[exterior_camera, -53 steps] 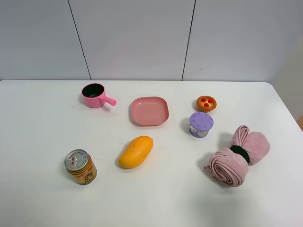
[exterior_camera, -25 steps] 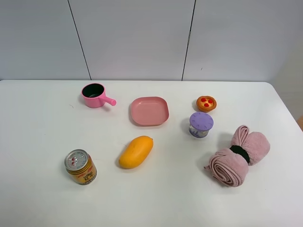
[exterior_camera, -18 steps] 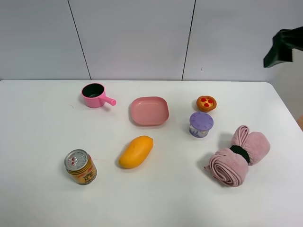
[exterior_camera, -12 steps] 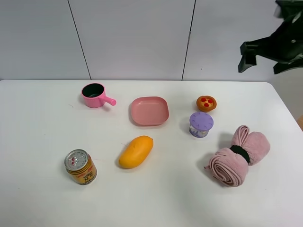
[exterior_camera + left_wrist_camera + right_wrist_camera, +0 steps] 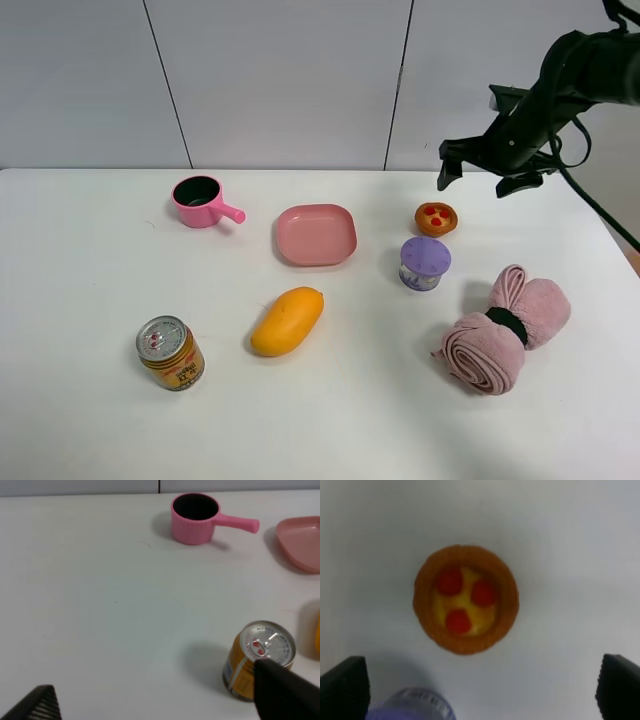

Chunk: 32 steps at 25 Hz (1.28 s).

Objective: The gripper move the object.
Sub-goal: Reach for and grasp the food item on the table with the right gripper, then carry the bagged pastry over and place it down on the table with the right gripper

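Nearing tart (image 5: 436, 218): right end effector (image 5: 478, 178), spread.

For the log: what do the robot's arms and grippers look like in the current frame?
Only the right arm shows in the high view: black, tubular, with loose black cables trailing beside it. The right gripper is a black two-fingered claw. The left gripper shows only dark fingertips, one with a fine ribbed texture. No markings visible.

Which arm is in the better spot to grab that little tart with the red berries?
The right. Its open fingers hover over the small round orange-brown toy tart, centred between them in the wrist view. The left arm's fingers hang well above the white table, away from the tart.
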{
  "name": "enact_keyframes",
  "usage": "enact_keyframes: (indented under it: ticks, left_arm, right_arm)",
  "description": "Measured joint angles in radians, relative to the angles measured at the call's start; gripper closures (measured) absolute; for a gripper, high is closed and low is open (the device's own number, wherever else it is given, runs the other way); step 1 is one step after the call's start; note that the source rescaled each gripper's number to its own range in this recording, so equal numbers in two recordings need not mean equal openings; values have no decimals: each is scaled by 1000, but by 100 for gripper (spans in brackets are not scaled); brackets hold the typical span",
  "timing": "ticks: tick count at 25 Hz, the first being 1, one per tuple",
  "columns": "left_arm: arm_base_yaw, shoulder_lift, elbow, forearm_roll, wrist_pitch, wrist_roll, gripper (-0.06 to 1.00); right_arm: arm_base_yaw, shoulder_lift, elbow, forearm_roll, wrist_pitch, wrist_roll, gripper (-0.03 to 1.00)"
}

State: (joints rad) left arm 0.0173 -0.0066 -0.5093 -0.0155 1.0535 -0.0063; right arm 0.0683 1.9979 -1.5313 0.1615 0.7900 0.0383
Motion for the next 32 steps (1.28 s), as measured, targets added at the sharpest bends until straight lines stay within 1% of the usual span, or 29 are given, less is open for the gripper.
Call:
enact_keyframes:
  ticks: [4, 8, 13, 18, 19, 20, 21, 23, 24, 25, 28, 32]
  left_arm:
    - [0, 0, 0, 0, 0, 0, -6]
    - [0, 0, 0, 0, 0, 0, -6]
    - [0, 0, 0, 0, 0, 0, -6]
    - [0, 0, 0, 0, 0, 0, -6]
    - [0, 0, 0, 0, 0, 0, -6]
    - [0, 0, 0, 0, 0, 0, -6]
    - [0, 0, 0, 0, 0, 0, -6]
    - [0, 0, 0, 0, 0, 0, -6]
    - [0, 0, 0, 0, 0, 0, -6]
    - [0, 0, 0, 0, 0, 0, -6]
    - [0, 0, 0, 0, 0, 0, -6]
    - [0, 0, 0, 0, 0, 0, -6]
  right_arm:
    - [7, 75, -51, 0, -4, 0, 7]
    - [33, 147, -94, 0, -14, 0, 7]
    - [46, 218, -102, 6, -52, -1, 7]
    - [46, 278, -102, 5, -61, -1, 7]
    - [46, 286, -104, -2, -68, -3, 10]
    - [46, 287, -104, -4, -75, -3, 16]
    - [46, 290, -104, -10, -82, -3, 28]
    - [46, 291, -104, -15, -93, -3, 63]
    - [46, 291, -104, -15, -99, -3, 84]
    - [46, 291, -104, -15, -101, -3, 97]
    - [46, 291, -112, -15, -96, -3, 97]
    - [57, 257, -137, -30, -28, -38, 97]
